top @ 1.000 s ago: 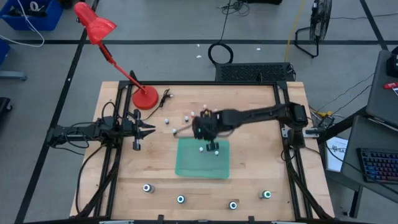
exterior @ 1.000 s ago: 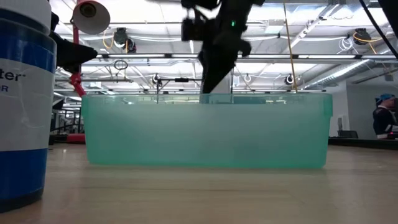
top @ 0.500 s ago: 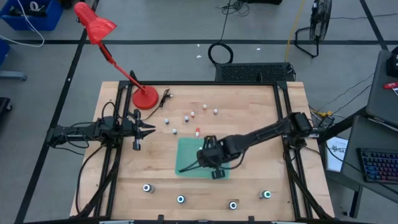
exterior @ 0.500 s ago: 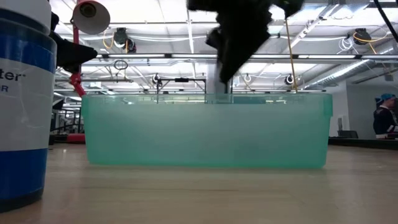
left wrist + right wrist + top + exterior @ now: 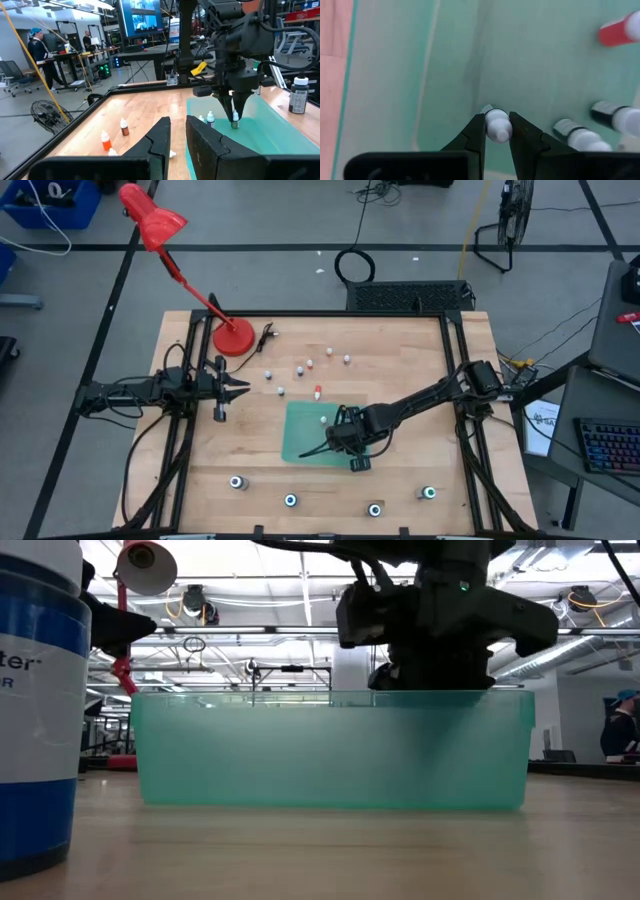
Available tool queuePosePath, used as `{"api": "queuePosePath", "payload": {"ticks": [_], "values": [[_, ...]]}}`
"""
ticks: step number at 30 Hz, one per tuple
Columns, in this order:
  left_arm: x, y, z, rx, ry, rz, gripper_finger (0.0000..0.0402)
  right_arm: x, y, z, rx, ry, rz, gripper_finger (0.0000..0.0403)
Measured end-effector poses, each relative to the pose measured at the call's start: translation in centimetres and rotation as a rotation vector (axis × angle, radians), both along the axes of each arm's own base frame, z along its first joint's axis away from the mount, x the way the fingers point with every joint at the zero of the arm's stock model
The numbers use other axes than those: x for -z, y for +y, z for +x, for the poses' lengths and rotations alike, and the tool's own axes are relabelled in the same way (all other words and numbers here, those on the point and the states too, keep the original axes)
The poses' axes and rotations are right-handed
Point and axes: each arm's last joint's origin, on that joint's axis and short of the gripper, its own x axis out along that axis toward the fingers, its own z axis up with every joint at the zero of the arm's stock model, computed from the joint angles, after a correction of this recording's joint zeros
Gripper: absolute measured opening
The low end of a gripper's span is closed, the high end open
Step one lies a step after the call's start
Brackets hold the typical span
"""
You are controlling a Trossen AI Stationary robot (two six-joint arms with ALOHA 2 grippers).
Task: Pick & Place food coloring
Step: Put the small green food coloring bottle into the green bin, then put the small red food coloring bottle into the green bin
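In the high view, a green tray is seen at the middle of the wooden table, toward its near edge. The right gripper is lowered over the tray's right half, its arm stretched in from the table's right edge. One small white bottle is visible inside the tray near its far edge. More small bottles are scattered on the table beyond the tray, one red. Four dark round bottles with pale tops are lined along the near edge. The left gripper is held over the left part of the table. A red lamp stands at the far left corner.

In the low view, the tray's translucent wall fills the middle, and the right gripper is seen dipping behind its rim. A white and blue container stands at the near left.

In the left wrist view, the left gripper's fingers are pressed nearly together, holding nothing. Beyond them, the right gripper is seen pinching a small bottle just above the tray floor, beside two others standing there. An orange bottle and a brown one stand on the table.

In the right wrist view, the held bottle's white cap is clamped between the right gripper's fingers over the tray floor. Other bottles lie nearby, one red.
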Motion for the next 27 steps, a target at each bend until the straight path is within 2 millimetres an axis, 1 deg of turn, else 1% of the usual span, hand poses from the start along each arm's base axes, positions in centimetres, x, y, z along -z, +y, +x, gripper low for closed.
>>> {"api": "queuePosePath", "payload": {"ticks": [4, 5, 10, 12, 14, 19, 23, 25, 27], "values": [[0.0, 0.0, 0.0, 0.000, 0.001, 0.000, 0.0067, 0.1, 0.0, -0.1, 0.000, 0.004, -0.001, 0.0050], [0.0, 0.0, 0.0, 0.000, 0.000, 0.000, 0.0067, 0.1, 0.0, -0.1, 0.000, 0.004, -0.001, 0.0060], [0.0, 0.0, 0.0, 0.000, 0.000, 0.000, 0.0067, 0.2, -0.1, -0.2, 0.000, 0.015, -0.005, 0.0143], [0.0, 0.0, 0.0, 0.000, 0.000, 0.000, 0.0067, 0.1, -0.1, -0.3, 0.001, 0.018, -0.006, 0.0168], [0.0, 0.0, 0.0, 0.000, 0.000, 0.000, 0.0067, -0.3, -0.2, -0.4, 0.007, 0.018, -0.004, 0.0184], [0.0, 0.0, 0.0, 0.000, 0.000, 0.000, 0.0067, -2.5, -0.2, -0.7, 0.009, -0.065, 0.018, 0.0198], [0.0, 0.0, 0.0, 0.000, 0.000, 0.000, 0.0067, -5.7, -0.7, -1.2, -0.005, -0.181, 0.033, 0.0195], [0.0, 0.0, 0.0, 0.000, 0.001, 0.000, 0.0067, -7.4, -1.5, -1.5, 0.013, -0.255, 0.004, 0.0192], [0.0, 0.0, 0.0, 0.000, 0.000, 0.000, 0.0067, -9.1, -2.7, -1.9, 0.047, -0.320, -0.043, 0.0191]]}}
